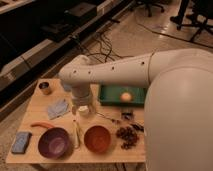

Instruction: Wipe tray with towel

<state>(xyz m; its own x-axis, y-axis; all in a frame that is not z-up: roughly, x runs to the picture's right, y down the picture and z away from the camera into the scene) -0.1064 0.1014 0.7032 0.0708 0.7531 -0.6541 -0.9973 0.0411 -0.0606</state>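
Observation:
The green tray (pixel 107 95) sits on the wooden table (pixel 35 102) at the back, right of centre, with a small orange ball (pixel 126 96) in it. The crumpled grey-blue towel (pixel 57 108) lies on the table to the left of the tray. My gripper (pixel 83 111) hangs from the white arm (pixel 107 75), pointing down over the table between the towel and the tray's left end, just right of the towel. It holds nothing that I can see.
A purple bowl (pixel 54 141) and an orange bowl (pixel 97 138) stand at the front. A carrot (pixel 42 125), a blue sponge (pixel 21 141), a metal cup (pixel 45 87), a yellow stick (pixel 77 132) and a dark grape cluster (pixel 129 135) also lie on the table.

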